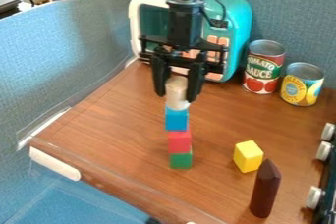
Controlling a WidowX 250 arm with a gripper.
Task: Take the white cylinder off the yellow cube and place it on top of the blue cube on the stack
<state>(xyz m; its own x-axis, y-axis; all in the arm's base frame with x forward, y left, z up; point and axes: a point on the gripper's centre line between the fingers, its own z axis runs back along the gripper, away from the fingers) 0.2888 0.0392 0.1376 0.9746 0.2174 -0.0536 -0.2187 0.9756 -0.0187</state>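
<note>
Camera view shows us a wood-grained counter [121, 120], a rounded teal toy microwave [238, 19], a black gripper [176, 98], a faceted, pointed brown block [265, 191] and a yellow block [248, 156]; we see jaws clamped on a pale cylinder [176, 90] topping stacked blue cube [177, 119], red cube [179, 142], green cube [181, 160].

The single fixed camera looks down at a slant on the wooden tabletop [125, 134] from above its near edge, facing the toy microwave [238, 26] and blue-grey partitions [59, 53] at middling range.
</note>
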